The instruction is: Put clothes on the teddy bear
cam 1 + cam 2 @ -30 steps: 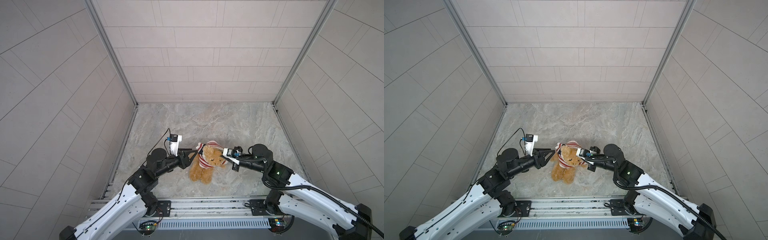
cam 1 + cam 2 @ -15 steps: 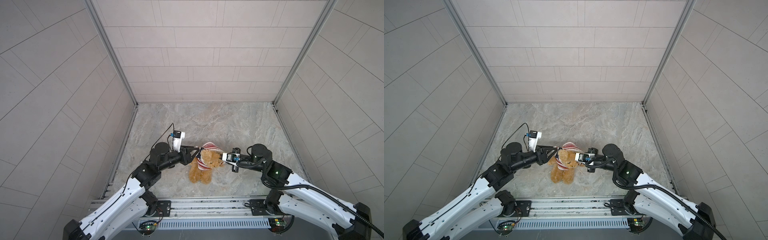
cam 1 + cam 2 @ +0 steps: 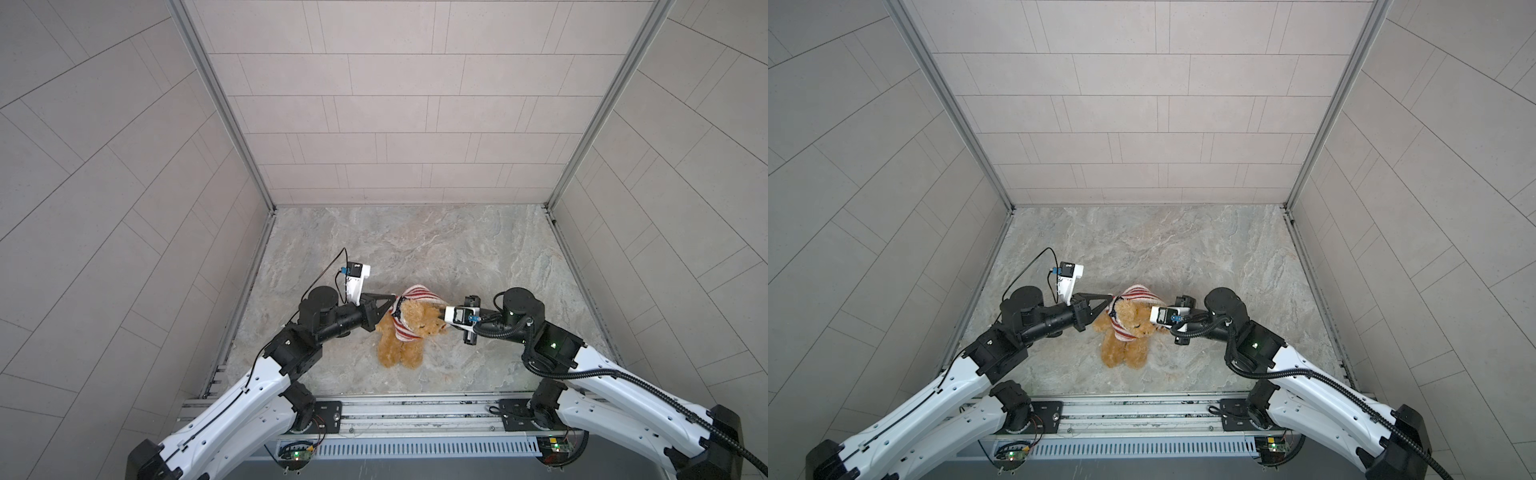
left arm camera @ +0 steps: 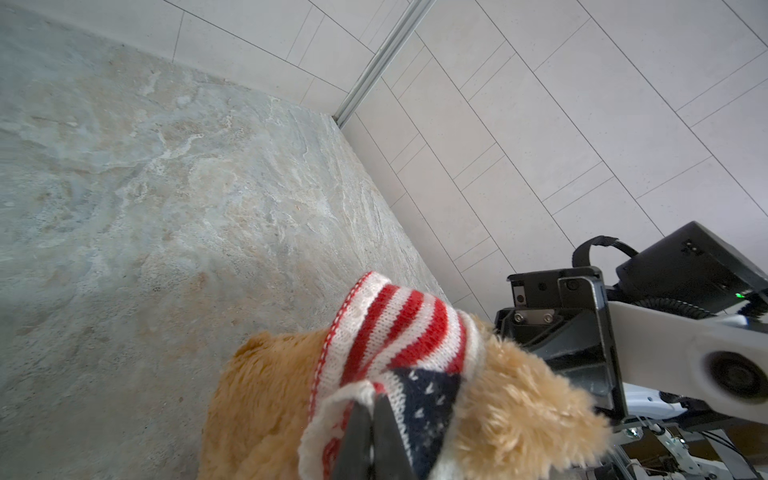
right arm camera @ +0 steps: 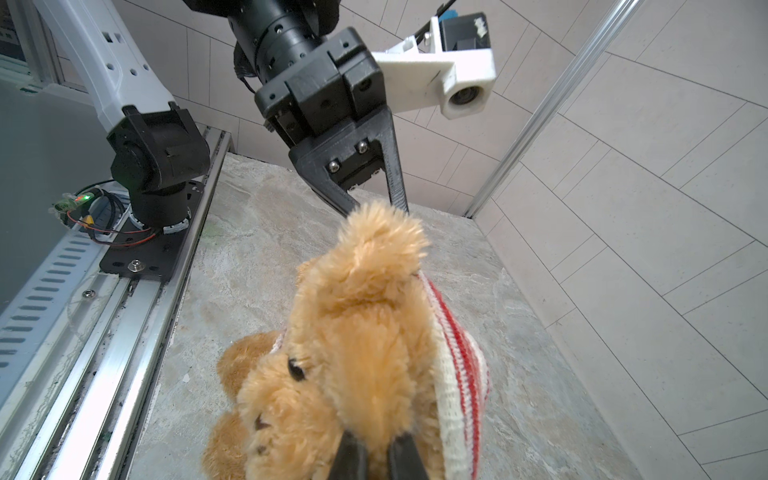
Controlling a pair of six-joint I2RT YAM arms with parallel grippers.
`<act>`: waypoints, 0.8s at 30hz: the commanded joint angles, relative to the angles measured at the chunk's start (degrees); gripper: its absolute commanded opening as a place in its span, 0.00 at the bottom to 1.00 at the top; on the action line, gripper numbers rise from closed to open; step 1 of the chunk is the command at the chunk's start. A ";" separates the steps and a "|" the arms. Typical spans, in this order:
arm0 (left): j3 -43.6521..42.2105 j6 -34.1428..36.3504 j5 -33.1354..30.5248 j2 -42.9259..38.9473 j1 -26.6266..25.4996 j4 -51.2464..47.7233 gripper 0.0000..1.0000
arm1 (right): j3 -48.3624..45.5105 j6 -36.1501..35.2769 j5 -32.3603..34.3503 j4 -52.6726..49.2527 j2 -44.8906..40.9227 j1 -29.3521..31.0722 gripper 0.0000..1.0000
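Pale tiled walls box in a marbled stone tabletop (image 3: 415, 249). The teddy bear (image 3: 400, 351) rests near its front edge, between the two arms, with its legs toward the rail. A red-and-white striped sweater (image 3: 419, 294) (with a navy starred patch, plain in the left wrist view) is bunched like a hood over the crown and under the chin, not yet down on the body. The left gripper (image 4: 370, 436) has its fingers pressed together on the sweater's white hem at the bear's side. The right gripper (image 5: 374, 457) is pinched on the plush of the bear's head, with fur filling the slit between its tips.

The step in hand looks like working the knit past the head. To do it well, the right arm should anchor the bear while the left draws the hem down along the body. It should go slowly, so the knit stretches rather than slipping out of so thin a pinch. A sideways pull would likely just drag the bear.
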 commanded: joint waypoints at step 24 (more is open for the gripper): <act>-7.03 -2.88 1.98 -7.78 5.24 -1.04 0.08 | -2.01 2.91 5.81 10.70 -3.13 0.00 0.00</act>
